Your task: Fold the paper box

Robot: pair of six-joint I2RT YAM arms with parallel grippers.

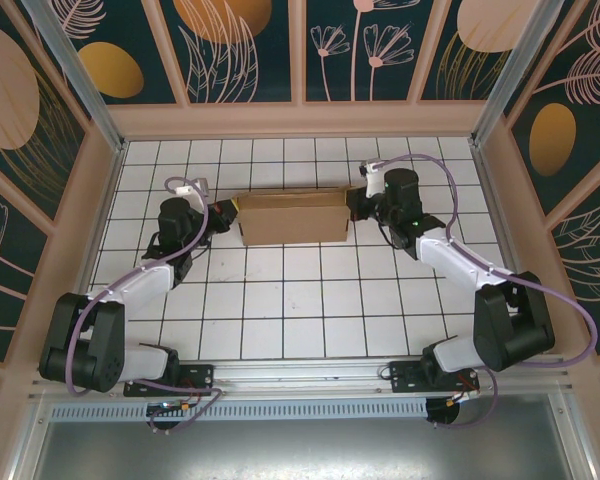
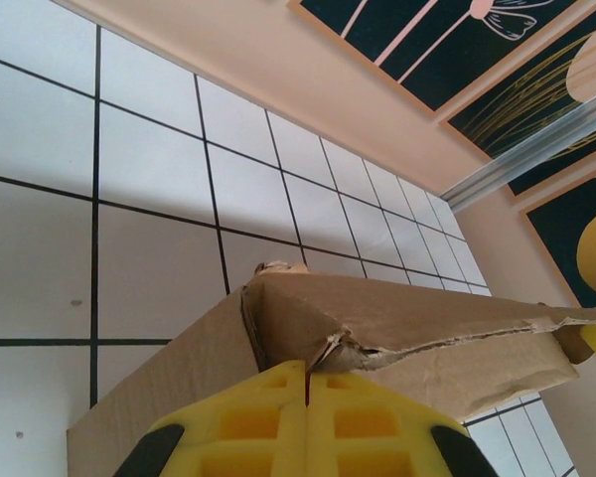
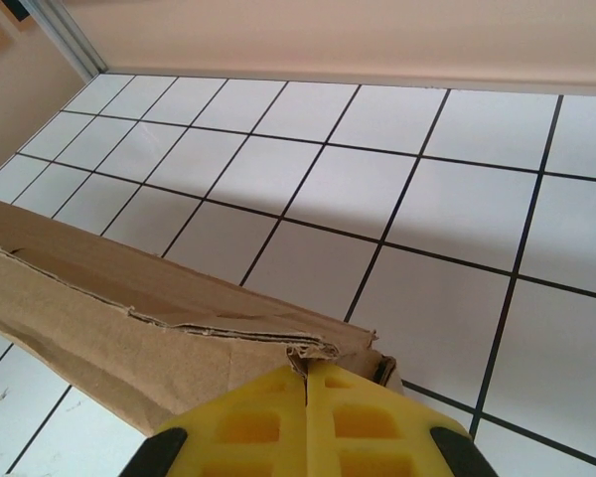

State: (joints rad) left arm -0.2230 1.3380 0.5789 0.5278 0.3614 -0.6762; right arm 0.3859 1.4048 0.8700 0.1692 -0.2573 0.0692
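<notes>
- The paper box [image 1: 292, 220] lies on the table [image 1: 280, 310], toward the far side, about midway across.
- The left gripper [image 1: 223, 212] touches its left end.
- The right gripper [image 1: 354, 207] touches its right end.

Paper box [image 1: 293, 218] sat toward the back of the tiled table [image 1: 280, 310], left tool [image 1: 223, 211] right up against its left end, right tool [image 1: 355, 205] against the right end.

White tiled floor [image 1: 280, 310] with black lines below me, peach wall [image 1: 300, 120] around it, dark teal flowered panels [image 1: 245, 50] above, metal corner posts [image 1: 72, 65].
</notes>
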